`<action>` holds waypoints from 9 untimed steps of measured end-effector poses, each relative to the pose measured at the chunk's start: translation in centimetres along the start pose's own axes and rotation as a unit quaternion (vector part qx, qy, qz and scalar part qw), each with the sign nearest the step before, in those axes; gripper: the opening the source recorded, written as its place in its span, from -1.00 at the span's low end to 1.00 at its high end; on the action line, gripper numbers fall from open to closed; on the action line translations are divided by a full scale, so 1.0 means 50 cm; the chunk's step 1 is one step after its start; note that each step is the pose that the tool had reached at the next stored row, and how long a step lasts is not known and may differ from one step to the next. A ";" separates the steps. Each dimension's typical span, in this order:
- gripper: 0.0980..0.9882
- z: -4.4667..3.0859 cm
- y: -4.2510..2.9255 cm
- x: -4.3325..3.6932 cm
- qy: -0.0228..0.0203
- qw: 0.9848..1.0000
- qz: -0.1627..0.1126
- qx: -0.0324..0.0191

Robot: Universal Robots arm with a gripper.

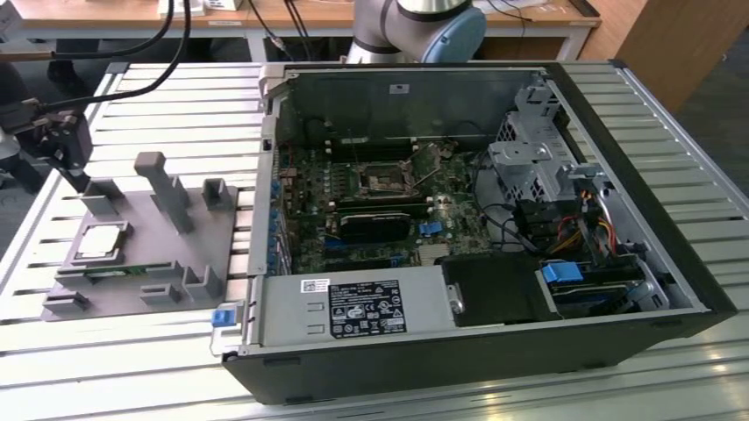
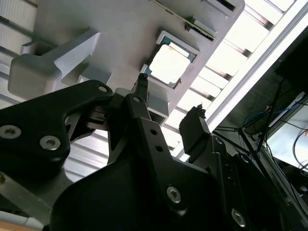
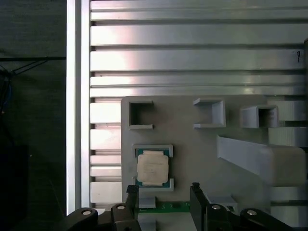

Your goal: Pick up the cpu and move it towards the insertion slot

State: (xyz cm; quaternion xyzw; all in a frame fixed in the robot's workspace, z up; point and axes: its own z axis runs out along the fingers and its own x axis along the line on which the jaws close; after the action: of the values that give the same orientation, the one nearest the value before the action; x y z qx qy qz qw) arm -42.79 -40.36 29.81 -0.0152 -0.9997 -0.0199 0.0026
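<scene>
As things stand: the chip [image 1: 100, 241] lies flat in a shallow recess of a grey holder [image 1: 164, 241] on the slatted bench [image 1: 175, 96], at the exterior view's left.
Socket: the square socket [image 1: 384, 181] sits on the board inside the open computer case [image 1: 655, 263], well apart from the chip; its dark centre looks unoccupied.
Jaws: spread wide and holding nothing. In the first wrist view the fingers [image 3: 196, 192] hang near the chip [image 3: 153, 167], clear of it, their gap a little wider than the chip.
Handling, as judged: light, thin and stiff. The bright metal top [image 2: 168, 65] looks smooth and likely slippery; the underside should be treated as fragile.
Hold, as judged: by two opposite edges on the green rim, on the sides where the recess has no wall, with gentle pressure and kept level.
Neighbour: a green memory stick [image 3: 168, 207] lies just beside the recess and could be caught by a finger.
</scene>
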 end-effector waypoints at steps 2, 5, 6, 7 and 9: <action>0.00 0.003 0.000 0.000 0.000 1.000 0.000 0.000; 0.00 0.006 0.000 0.001 0.000 1.000 0.000 0.000; 0.00 0.007 0.000 0.002 0.000 1.000 0.000 0.000; 0.00 0.008 0.000 0.002 0.000 1.000 0.000 0.000; 0.00 0.010 0.000 0.003 0.000 1.000 0.000 0.000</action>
State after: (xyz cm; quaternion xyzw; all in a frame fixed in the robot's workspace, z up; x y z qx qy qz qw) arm -42.93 -40.36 29.30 -0.0152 -0.9997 -0.0199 0.0026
